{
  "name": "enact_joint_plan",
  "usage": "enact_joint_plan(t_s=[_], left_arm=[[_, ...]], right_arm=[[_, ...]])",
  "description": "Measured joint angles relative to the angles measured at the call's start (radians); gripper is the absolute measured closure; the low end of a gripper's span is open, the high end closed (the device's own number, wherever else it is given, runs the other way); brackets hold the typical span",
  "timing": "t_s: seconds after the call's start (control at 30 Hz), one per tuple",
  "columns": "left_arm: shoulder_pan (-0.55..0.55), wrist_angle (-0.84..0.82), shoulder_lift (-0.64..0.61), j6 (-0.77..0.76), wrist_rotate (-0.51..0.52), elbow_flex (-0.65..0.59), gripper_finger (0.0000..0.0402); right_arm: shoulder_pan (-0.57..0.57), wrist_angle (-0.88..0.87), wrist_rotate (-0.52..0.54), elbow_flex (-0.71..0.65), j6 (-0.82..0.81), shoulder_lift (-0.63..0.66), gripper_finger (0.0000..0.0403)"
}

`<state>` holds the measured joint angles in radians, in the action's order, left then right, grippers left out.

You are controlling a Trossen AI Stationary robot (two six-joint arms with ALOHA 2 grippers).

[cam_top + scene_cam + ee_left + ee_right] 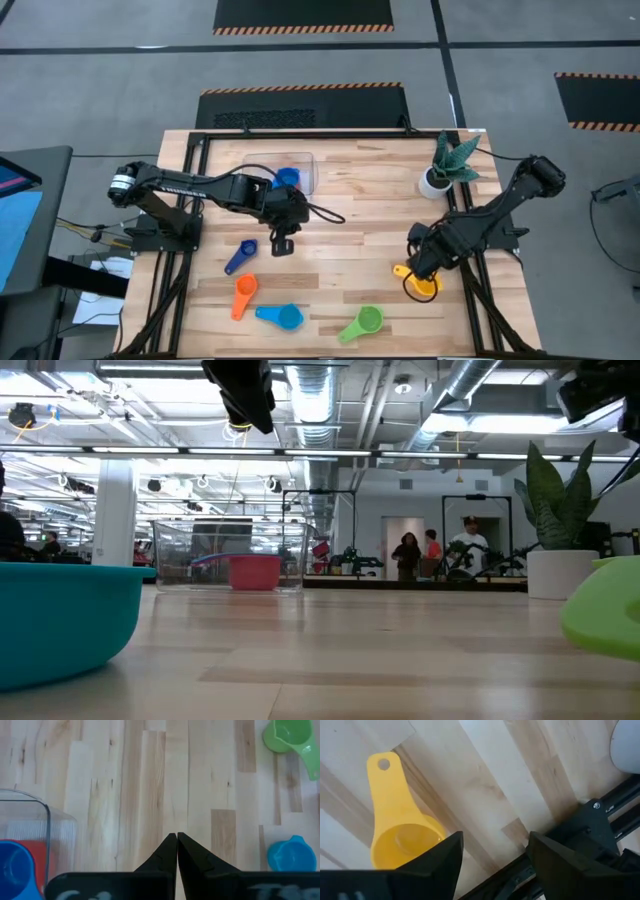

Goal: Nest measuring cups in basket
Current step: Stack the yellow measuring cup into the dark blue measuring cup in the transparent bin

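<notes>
The clear basket (262, 172) stands at the table's far middle and holds a blue cup (288, 178) and a red cup (255, 572). My left gripper (177, 836) is shut and empty, held above the table (240, 390) just near of the basket. The dark blue cup (240, 256), orange cup (243, 295), light blue cup (281, 316) and green cup (363, 322) lie along the near part of the table. My right gripper (495, 837) is open and raised over the yellow cup (395, 827) at the right. One finger hides part of that cup's bowl.
A white pot with a plant (440, 178) stands at the far right, beyond the right arm. Bare wood (350, 250) lies between the two grippers. The table's right frame rail (590, 835) is close to the right gripper. People stand far off in the room behind.
</notes>
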<state>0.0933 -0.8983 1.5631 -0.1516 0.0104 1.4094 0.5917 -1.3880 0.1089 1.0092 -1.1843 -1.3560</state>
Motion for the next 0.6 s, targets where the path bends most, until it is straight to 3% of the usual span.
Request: enact_joint_plan(t_s=[0.23,0.5,0.6], left_arm=[[0.000,0.000,0.000,-0.026,0.005,0.000,0.0401],[0.000,0.000,0.000,-0.037,0.002,0.000,0.0401],[0.000,0.000,0.000,-0.043,0.002,0.000,0.0401]], right_arm=[[0.050,0.024,-0.020,-0.064,-0.132,0.031,0.0164],[0.106,0.333,-0.113,-0.184,-0.246,0.095,0.0166],[0.119,0.329,-0.114,-0.185,-0.286,0.087,0.0166]])
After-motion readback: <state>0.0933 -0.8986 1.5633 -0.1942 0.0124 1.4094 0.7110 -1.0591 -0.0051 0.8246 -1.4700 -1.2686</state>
